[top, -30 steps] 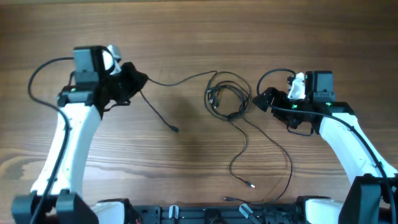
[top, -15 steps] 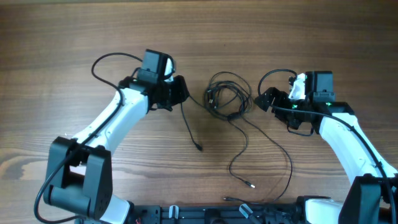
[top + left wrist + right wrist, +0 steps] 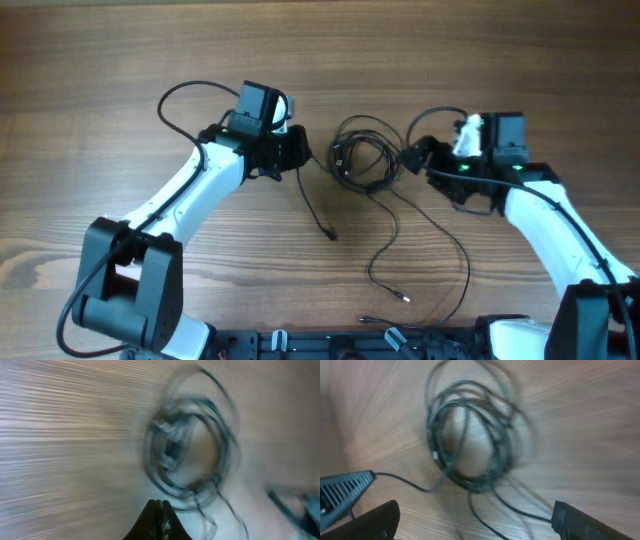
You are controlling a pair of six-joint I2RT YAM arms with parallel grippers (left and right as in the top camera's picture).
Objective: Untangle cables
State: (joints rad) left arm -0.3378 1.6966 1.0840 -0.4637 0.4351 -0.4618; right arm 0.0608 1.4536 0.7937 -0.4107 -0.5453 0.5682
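Left end effector (image 3: 297,155), fingers pinched together apparently on one strand, and right end effector (image 3: 413,158), spread wide, flank the cables (image 3: 365,160) coiled mid-desk (image 3: 150,50). Separation looks under way; next, the right likely must pin the coil. The overhead view shows tails (image 3: 385,270) trailing toward the robot; both wrist views are blurred.

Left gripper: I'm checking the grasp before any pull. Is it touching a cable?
Touching. The right wrist view shows a cable running from the shut tip of the left gripper toward the tangle.
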